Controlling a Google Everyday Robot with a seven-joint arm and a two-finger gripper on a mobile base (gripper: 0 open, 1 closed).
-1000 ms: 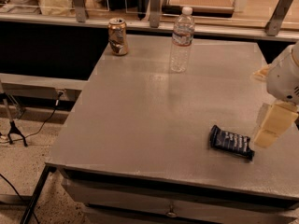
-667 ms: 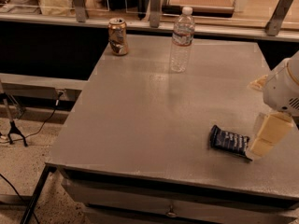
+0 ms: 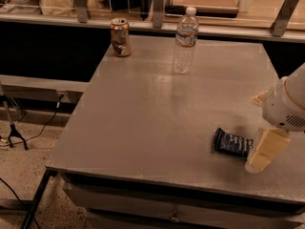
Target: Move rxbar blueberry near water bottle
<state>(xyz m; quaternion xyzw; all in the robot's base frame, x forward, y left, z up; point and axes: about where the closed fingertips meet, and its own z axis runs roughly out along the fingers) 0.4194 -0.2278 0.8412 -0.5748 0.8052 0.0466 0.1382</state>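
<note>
The rxbar blueberry (image 3: 233,143) lies flat on the grey table (image 3: 157,118) near its front right; it has a dark navy wrapper with pale lettering. The water bottle (image 3: 185,41) is clear with a white cap and stands upright at the back middle, far from the bar. My gripper (image 3: 255,132) reaches in from the right edge, just right of the bar. It is open and empty. One cream finger (image 3: 265,149) hangs low beside the bar's right end, and the tip of the other shows further back (image 3: 259,98).
A tan-and-gold can (image 3: 120,37) stands at the table's back left corner. A shelf ledge with metal brackets (image 3: 157,4) runs behind the table. The floor with cables and a stand (image 3: 14,132) lies to the left. The table's front edge is close to the bar.
My gripper has moved down and toward the front, its low finger now beside the bar's right end. The bar, bottle and can have not moved.
</note>
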